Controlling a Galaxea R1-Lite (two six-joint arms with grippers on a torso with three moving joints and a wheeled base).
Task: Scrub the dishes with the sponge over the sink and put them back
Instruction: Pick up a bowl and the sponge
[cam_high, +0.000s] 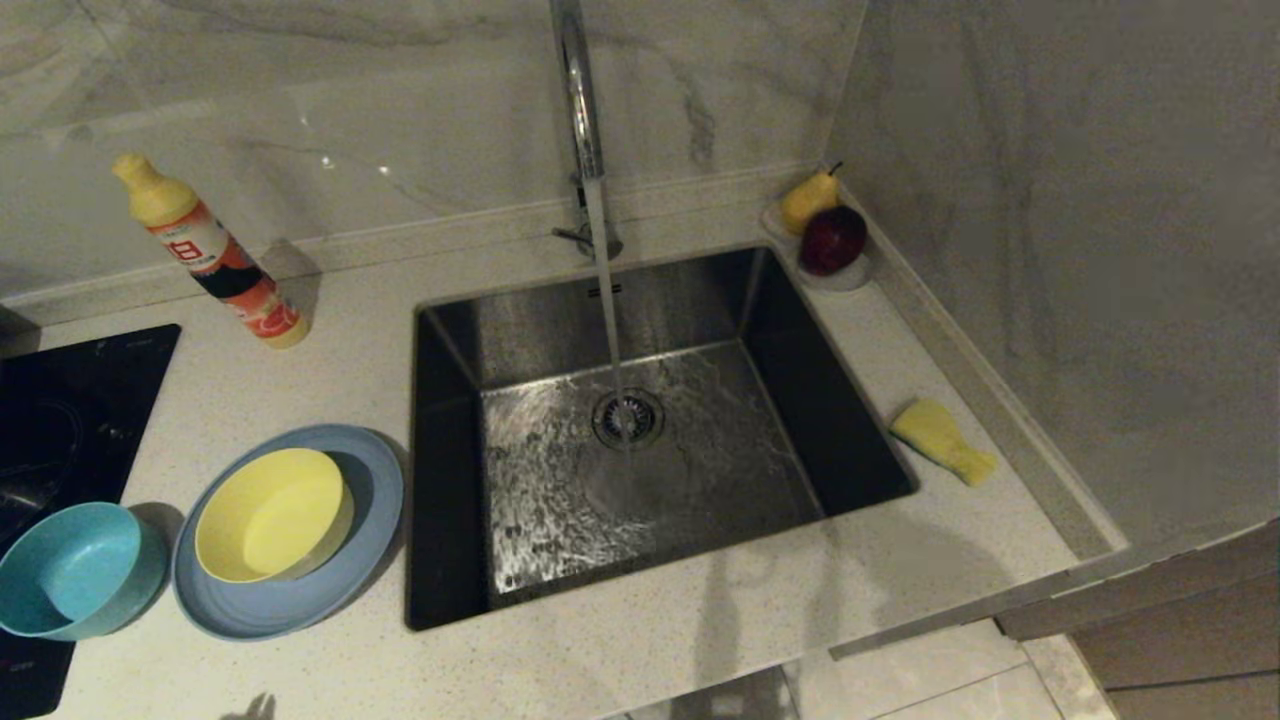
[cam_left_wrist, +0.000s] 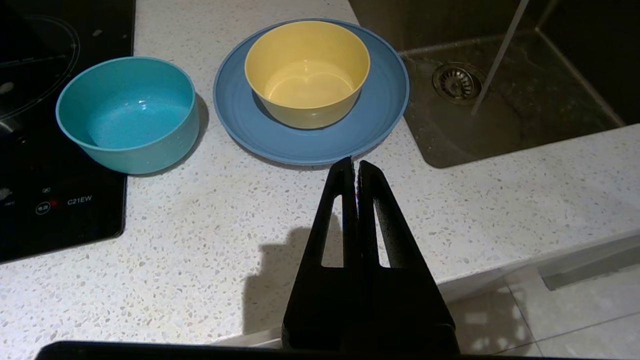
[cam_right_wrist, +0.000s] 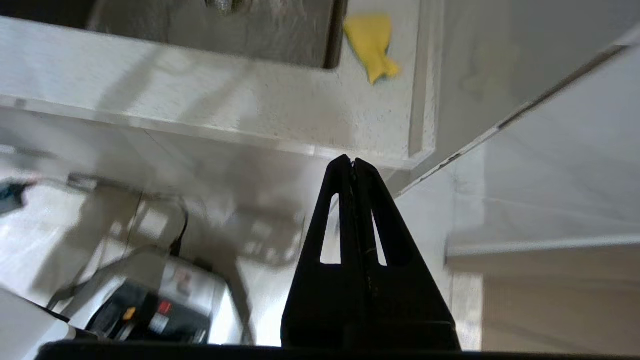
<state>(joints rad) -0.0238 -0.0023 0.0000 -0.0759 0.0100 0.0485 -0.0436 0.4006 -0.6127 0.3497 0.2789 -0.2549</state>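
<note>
On the counter left of the sink (cam_high: 450, 330) lies the pale blue plate (cam_high: 370, 480) with the yellow bowl (cam_high: 270, 515) standing in it. The teal bowl (cam_high: 75, 565) sits beside them, partly on the cooktop. The yellow sponge (cam_high: 942, 440) lies on the counter right of the sink, also seen as the sponge (cam_right_wrist: 372, 42) from the right wrist. My left gripper (cam_left_wrist: 354, 162) is shut and empty, hanging over the counter's front just short of the plate (cam_left_wrist: 370, 130). My right gripper (cam_right_wrist: 351, 160) is shut and empty, above and in front of the counter edge. Neither arm shows in the head view.
Water runs from the chrome tap (cam_high: 580, 110) onto the drain (cam_high: 628, 417). A detergent bottle (cam_high: 215, 255) leans at the back left. A pear (cam_high: 808, 198) and a red apple (cam_high: 832, 240) sit on a small dish in the back right corner. The black cooktop (cam_high: 60, 420) borders the left; a wall closes the right.
</note>
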